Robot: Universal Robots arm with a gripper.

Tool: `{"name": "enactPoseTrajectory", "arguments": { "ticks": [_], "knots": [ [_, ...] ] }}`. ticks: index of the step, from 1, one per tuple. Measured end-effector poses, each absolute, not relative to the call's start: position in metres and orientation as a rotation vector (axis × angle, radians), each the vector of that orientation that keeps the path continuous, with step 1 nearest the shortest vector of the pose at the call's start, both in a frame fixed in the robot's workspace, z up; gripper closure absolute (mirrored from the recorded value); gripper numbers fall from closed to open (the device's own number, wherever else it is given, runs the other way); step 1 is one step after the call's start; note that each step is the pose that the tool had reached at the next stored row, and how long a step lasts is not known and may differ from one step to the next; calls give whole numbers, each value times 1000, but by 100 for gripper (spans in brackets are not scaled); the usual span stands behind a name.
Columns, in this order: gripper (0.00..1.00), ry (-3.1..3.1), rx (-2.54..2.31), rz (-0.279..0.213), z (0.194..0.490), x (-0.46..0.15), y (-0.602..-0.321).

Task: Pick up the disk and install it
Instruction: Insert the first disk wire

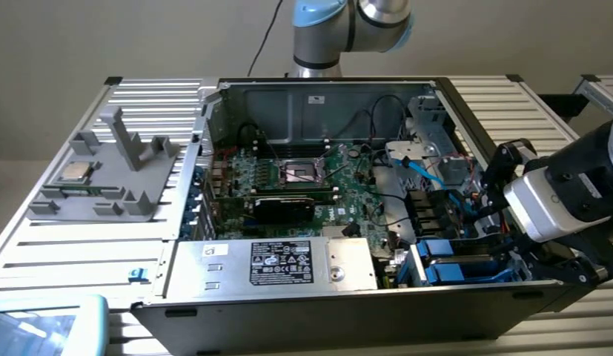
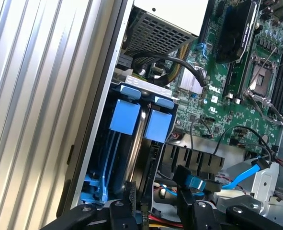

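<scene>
Two blue carriers stand on edge side by side in the drive bay at the case's corner; the nearer disk (image 2: 125, 118) shows a blue end tab, a long blue rail and a silver edge. The same blue carriers (image 1: 453, 261) sit in the case's front corner at the exterior view's right. My gripper (image 2: 155, 186) hovers just above the bay's near end. Its black fingers (image 2: 127, 199) stand apart, with only cables showing between them. In the exterior view my gripper (image 1: 561, 267) hangs over the case's right wall beside the bay.
The open computer case (image 1: 316, 308) lies on a ribbed metal table (image 1: 78, 252). A silver power supply box (image 1: 276, 263) sits beside the bay, with the green motherboard (image 1: 316, 182) behind. A blue data cable (image 2: 242, 177) and black cables cross near the bay. A grey fixture with a chip (image 1: 74, 172) stands at the exterior view's left.
</scene>
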State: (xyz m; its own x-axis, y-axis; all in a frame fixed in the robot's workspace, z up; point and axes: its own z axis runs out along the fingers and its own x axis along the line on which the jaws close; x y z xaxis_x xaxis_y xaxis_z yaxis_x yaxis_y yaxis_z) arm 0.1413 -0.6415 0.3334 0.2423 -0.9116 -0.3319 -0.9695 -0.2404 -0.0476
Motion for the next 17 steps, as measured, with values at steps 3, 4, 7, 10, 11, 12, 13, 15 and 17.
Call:
{"name": "enactPoseTrajectory", "arguments": {
  "ticks": [3,4,7,10,11,12,13,15,17],
  "knots": [
    [53,1762,-2267,367,333,141,-645],
    [53,1761,-2265,373,333,141,-645],
    [53,1757,-2259,383,333,142,-647],
    [53,1754,-2255,392,333,142,-648],
    [53,1754,-2255,393,333,142,-648],
    [53,1754,-2254,395,333,142,-648],
    [55,1754,-2254,396,333,142,-648],
    [55,1755,-2254,397,333,142,-648],
    [63,1755,-2255,397,333,142,-648]
  ]
}}
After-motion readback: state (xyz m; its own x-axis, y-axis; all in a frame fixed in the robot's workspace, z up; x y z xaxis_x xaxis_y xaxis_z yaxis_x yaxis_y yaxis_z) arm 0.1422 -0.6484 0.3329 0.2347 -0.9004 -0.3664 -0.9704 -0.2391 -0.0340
